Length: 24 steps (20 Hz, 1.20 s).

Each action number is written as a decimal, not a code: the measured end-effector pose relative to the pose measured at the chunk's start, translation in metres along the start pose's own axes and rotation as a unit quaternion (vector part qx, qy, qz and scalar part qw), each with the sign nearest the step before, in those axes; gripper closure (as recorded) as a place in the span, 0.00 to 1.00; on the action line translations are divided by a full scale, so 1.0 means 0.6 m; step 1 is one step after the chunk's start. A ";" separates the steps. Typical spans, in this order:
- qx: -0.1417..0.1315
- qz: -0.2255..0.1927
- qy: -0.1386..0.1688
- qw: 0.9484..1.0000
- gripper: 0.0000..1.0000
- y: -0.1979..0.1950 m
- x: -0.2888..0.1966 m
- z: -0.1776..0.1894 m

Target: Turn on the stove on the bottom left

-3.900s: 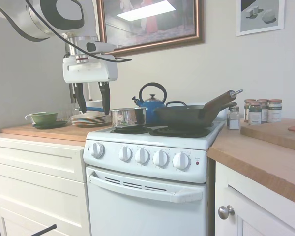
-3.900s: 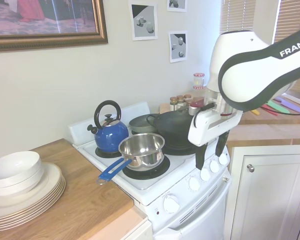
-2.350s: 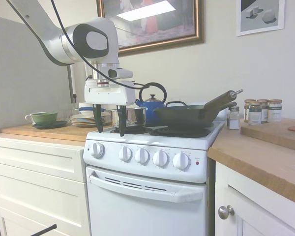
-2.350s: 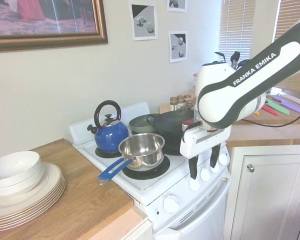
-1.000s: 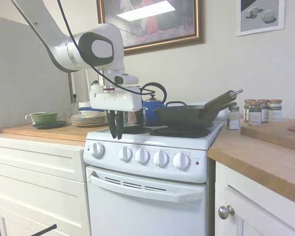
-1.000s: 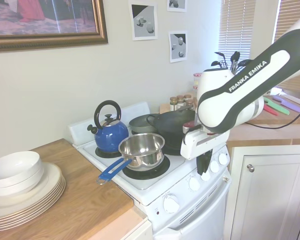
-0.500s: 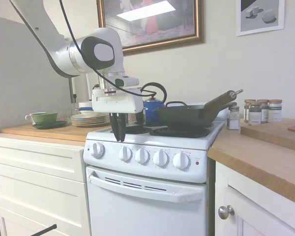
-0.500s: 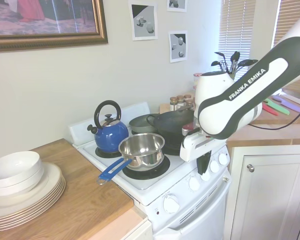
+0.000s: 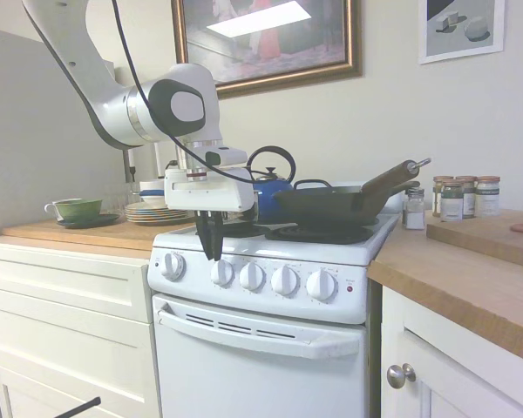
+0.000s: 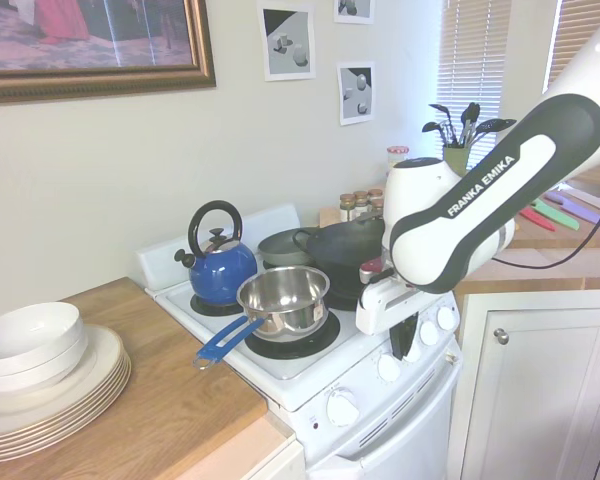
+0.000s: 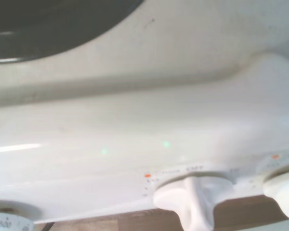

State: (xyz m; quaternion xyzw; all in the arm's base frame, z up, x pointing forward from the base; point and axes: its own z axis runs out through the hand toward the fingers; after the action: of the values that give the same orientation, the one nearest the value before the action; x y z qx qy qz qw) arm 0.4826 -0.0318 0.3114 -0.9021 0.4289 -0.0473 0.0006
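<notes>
With its black fingers together, the gripper (image 9: 212,252) at centre-left should settle squarely onto the second round white knob (image 9: 222,272) of the white electric stove (image 9: 270,348) before twisting.

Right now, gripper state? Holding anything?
Gripper: shut, fingers together and empty, just above the stove knob row, between the two leftmost knobs in the first exterior view.
</notes>
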 end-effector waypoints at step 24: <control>-0.015 0.011 0.006 1.000 1.00 -0.014 0.033 0.042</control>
State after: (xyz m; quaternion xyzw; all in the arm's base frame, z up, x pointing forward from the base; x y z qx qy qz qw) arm 0.5038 -0.0428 0.2882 -0.8970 0.4394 -0.0460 -0.0152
